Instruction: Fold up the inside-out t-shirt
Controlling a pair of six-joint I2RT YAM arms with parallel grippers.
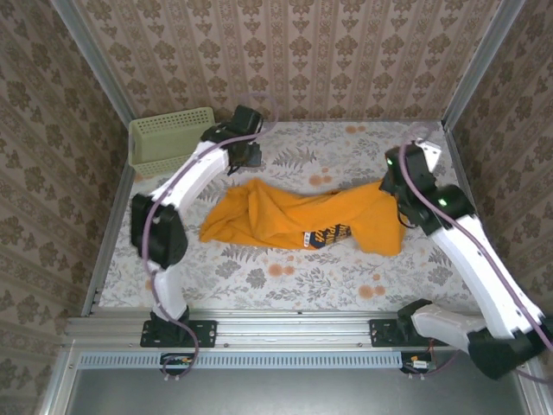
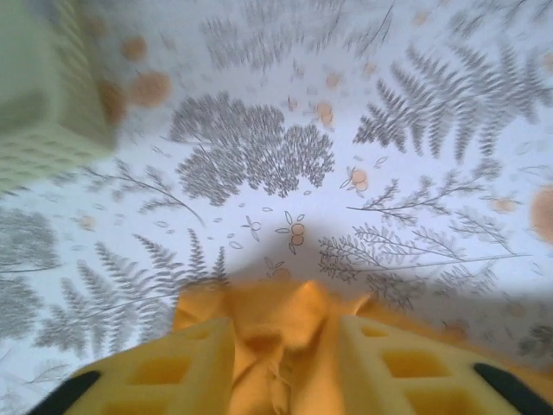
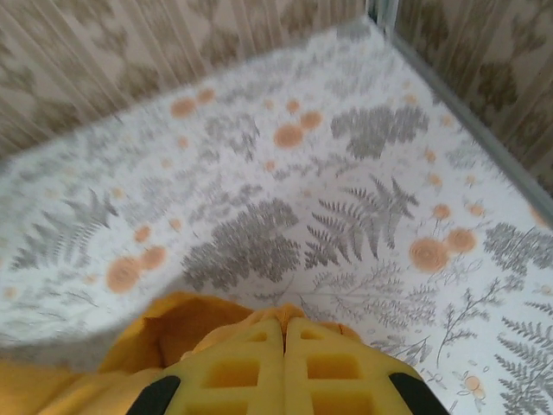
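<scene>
The orange-yellow t-shirt (image 1: 285,214) hangs crumpled and stretched across the middle of the table, a patch of dark blue and white lettering (image 1: 327,234) showing on its lower edge. My left gripper (image 1: 244,164) is open and empty just behind the shirt's left part. In the left wrist view its yellow fingers (image 2: 186,363) stand a little apart with bunched orange cloth (image 2: 276,328) loose beyond them. My right gripper (image 1: 391,186) holds the shirt's right end. In the right wrist view its fingers (image 3: 251,363) are pressed together on a fold of the cloth (image 3: 186,328).
A pale green mesh basket (image 1: 168,138) stands at the back left corner, close to the left arm, and shows blurred at the left (image 2: 43,95). The fern-and-flower tablecloth (image 1: 346,281) covers the table. Patterned walls (image 1: 302,52) and metal rails enclose it.
</scene>
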